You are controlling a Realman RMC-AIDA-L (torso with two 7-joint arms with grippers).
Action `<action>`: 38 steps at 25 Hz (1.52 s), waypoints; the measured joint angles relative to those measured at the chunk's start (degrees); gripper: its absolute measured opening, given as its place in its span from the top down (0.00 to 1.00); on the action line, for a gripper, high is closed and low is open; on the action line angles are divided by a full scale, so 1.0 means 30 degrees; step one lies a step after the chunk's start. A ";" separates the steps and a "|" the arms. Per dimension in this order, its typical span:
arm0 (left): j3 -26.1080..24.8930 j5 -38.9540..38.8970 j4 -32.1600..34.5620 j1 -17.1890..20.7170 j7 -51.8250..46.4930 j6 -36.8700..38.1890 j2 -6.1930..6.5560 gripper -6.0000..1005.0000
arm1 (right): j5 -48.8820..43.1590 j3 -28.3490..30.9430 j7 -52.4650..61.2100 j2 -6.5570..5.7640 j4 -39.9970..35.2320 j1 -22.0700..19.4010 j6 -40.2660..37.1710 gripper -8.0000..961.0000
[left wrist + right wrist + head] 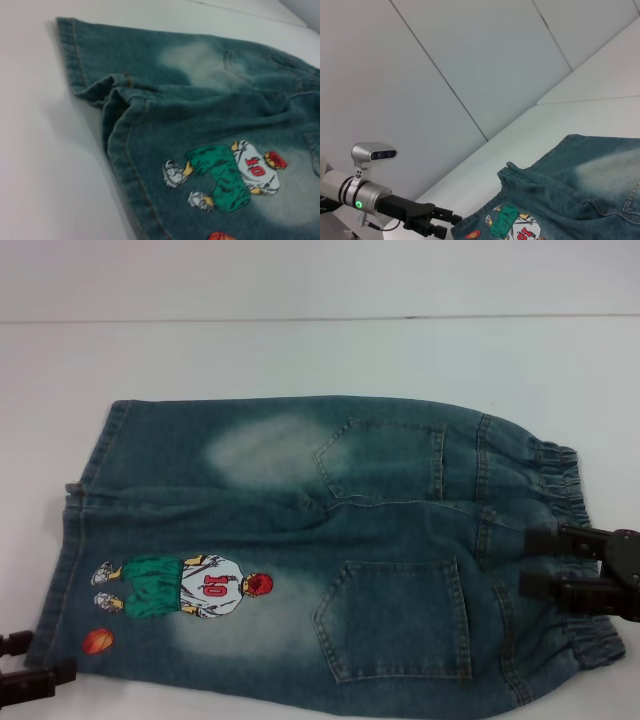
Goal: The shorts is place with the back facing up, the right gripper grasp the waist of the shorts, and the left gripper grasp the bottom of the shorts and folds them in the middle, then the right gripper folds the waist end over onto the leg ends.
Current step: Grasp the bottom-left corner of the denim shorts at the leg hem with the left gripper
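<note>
The plain white surface (300, 350) carries the blue-green faded denim shorts (300, 540), spread flat with both back patch pockets and the cartoon basketball-player print (185, 586) facing up. The ruffled elastic waist (560, 560) lies toward the robot's right, the flat stitched leg hems (120, 150) toward its left. The black right pincer (528, 562), fingers parted, sits over the waist band. The black left pincer (35, 665), on its silver cylinder wrist, waits just beside the near leg hem, fingers apart.
</note>
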 joint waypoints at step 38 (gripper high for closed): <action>0.0156 0.1628 0.0509 -0.1453 -0.1803 0.1300 0.0045 0.10 | 0.0000 0.0059 -0.0069 0.0000 0.0000 -0.0032 0.0020 0.04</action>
